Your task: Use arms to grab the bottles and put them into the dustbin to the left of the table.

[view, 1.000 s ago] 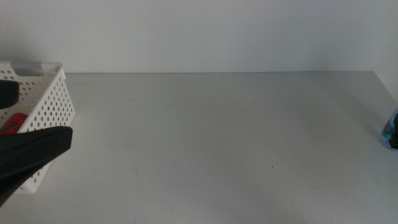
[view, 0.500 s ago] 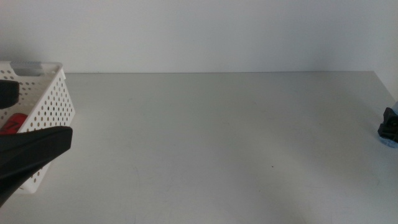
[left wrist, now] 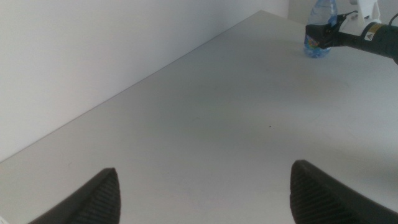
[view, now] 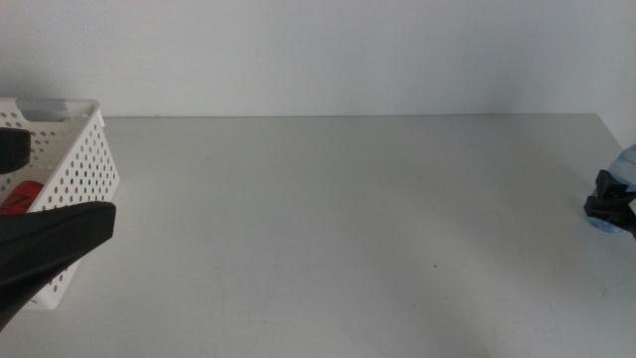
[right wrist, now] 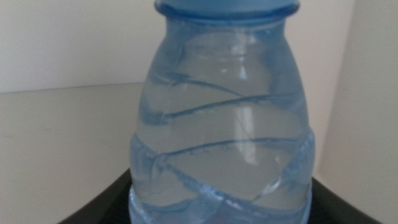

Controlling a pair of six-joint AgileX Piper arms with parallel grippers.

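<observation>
Right pincer clamped on water bottle at 3 o'clock edge of worktop. Left pincer apart, above dustbin at 9 o'clock. Risk: low grip, bottle may tip during carry.

Black wedge-fingered left gripper; black right gripper, yellow label

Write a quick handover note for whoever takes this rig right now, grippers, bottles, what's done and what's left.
Left gripper: open, empty, over the table's left end beside the dustbin.
Right gripper: at the table's right edge, jaws gripping the upright water bottle.
Done: red can lies in the dustbin.
Left: carry the water bottle to the dustbin. No tea bottle is visible in any view.
</observation>
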